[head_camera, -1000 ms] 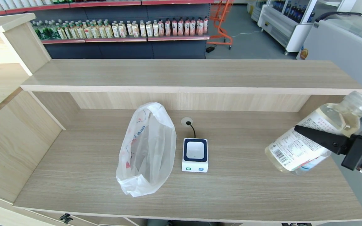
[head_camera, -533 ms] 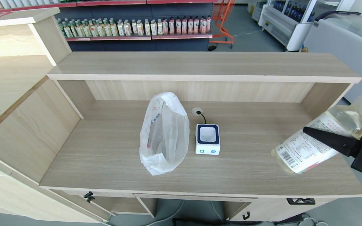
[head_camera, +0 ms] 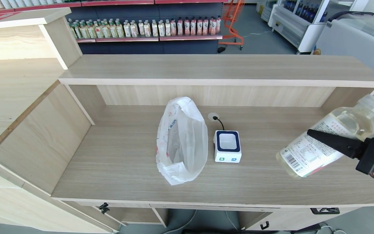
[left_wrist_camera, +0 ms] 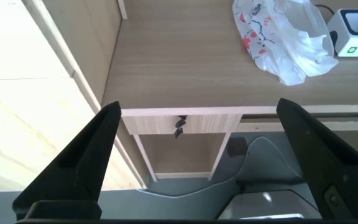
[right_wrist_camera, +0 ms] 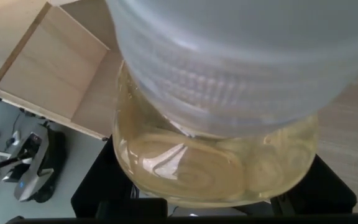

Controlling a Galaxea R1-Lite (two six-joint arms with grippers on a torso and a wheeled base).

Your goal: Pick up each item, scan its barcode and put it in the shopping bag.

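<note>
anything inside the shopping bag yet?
No item shows through the thin shopping bag, just folds. Its crumpled near end covers a part. The bottle is in the right gripper.

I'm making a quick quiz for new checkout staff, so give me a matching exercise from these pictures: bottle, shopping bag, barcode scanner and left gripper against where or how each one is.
1 bottle
2 shopping bag
3 barcode scanner
4 left gripper

A open, holding nothing
B white with a dark blue frame
C tilted in the right gripper
D translucent, left of the scanner

Pairs: 1-C, 2-D, 3-B, 4-A
</note>
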